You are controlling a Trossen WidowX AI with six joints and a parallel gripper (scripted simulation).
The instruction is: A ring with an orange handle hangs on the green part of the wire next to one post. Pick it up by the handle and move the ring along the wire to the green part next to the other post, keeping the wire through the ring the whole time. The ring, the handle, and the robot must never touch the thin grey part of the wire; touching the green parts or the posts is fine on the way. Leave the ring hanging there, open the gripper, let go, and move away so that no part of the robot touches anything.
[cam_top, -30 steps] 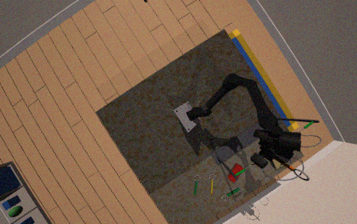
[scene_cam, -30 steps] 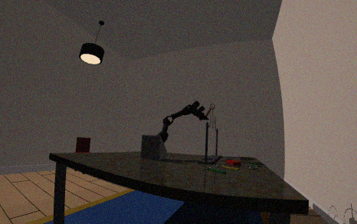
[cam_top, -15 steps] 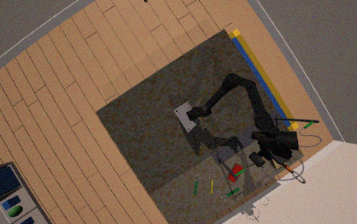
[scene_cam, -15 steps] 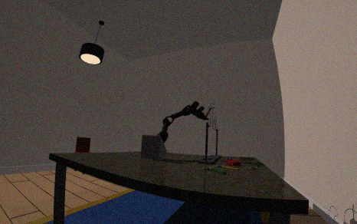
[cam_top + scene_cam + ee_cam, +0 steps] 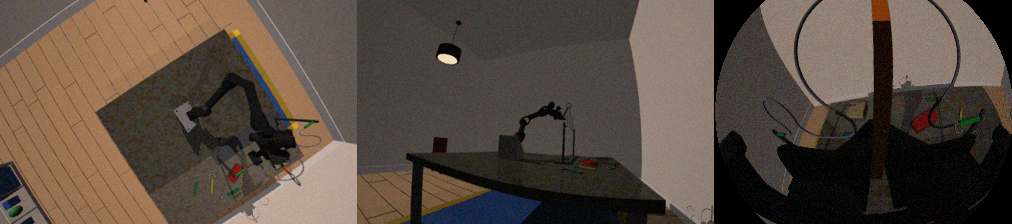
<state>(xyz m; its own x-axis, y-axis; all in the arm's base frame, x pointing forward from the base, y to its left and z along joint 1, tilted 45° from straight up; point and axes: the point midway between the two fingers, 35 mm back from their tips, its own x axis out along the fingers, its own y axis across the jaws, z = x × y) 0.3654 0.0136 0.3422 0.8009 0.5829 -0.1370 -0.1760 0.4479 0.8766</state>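
Overall, the arm (image 5: pixel 256 103) (image 5: pixel 537 113) rises from its base near the middle of the bench (image 5: pixel 145 126) (image 5: pixel 491 169), bends at the elbow and reaches out high, its wrist above the tops of the two posts (image 5: pixel 296 120) (image 5: pixel 564 142). The claw (image 5: pixel 281 163) (image 5: pixel 564 116) (image 5: pixel 875 123) is pinching the handle (image 5: pixel 286 168) (image 5: pixel 566 112) (image 5: pixel 882 75), whose orange end points away from it. From outside, the handle slants upward to the ring (image 5: pixel 294 178) (image 5: pixel 568 103), which stands open to view above the post tops; from overhead the ring is seen nearly edge-on, between the two green parts. Whether the wire (image 5: pixel 302 169) (image 5: pixel 570 119) (image 5: pixel 958 55) runs through it, I cannot tell. The wrist view leaves the ring outside its frame but shows the wire's big loop spreading either side of the handle, plus both green parts (image 5: pixel 309 124) (image 5: pixel 969 121). Only the outside view shows the hanging lamp (image 5: pixel 449 54); the red block (image 5: pixel 235 172) (image 5: pixel 590 163) (image 5: pixel 925 121) appears in all three.
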